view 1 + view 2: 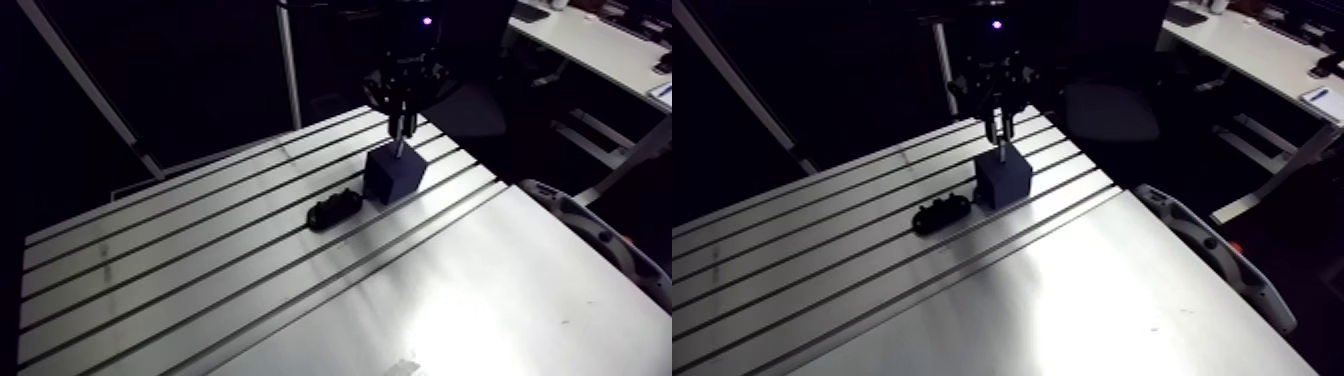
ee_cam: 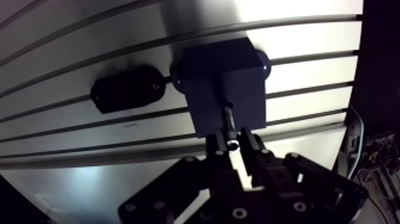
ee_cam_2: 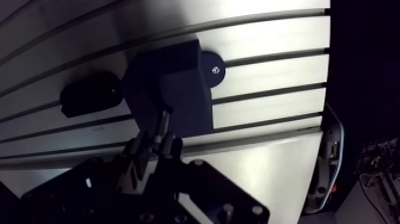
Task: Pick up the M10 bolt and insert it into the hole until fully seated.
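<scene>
Wrist view: the gripper is closed narrowly on the M10 bolt, gripped between its two fingers. The bolt's free end meets the dark blue block; how far it has entered cannot be told. Arm view: the block stands on the slotted table, with a flat black fixture just beside it.

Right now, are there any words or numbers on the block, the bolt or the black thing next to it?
None can be read. The dark blue block, the bolt in the gripper and the black holder show no letters or numbers.
</scene>
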You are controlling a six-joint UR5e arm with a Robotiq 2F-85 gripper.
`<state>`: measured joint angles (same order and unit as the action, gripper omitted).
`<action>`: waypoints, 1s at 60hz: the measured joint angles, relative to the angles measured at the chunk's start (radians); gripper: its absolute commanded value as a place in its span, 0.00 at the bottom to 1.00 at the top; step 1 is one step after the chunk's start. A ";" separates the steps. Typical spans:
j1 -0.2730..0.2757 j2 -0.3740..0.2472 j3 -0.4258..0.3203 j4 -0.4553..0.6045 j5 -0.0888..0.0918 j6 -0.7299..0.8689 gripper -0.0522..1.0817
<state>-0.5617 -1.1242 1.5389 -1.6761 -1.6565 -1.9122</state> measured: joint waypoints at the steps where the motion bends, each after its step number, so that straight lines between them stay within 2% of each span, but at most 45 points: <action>1: 0.000 0.000 0.000 0.000 0.000 0.000 1.00; 60: -0.006 0.001 0.002 -0.009 0.000 -0.001 1.00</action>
<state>-0.5673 -1.1235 1.5408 -1.6847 -1.6568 -1.9131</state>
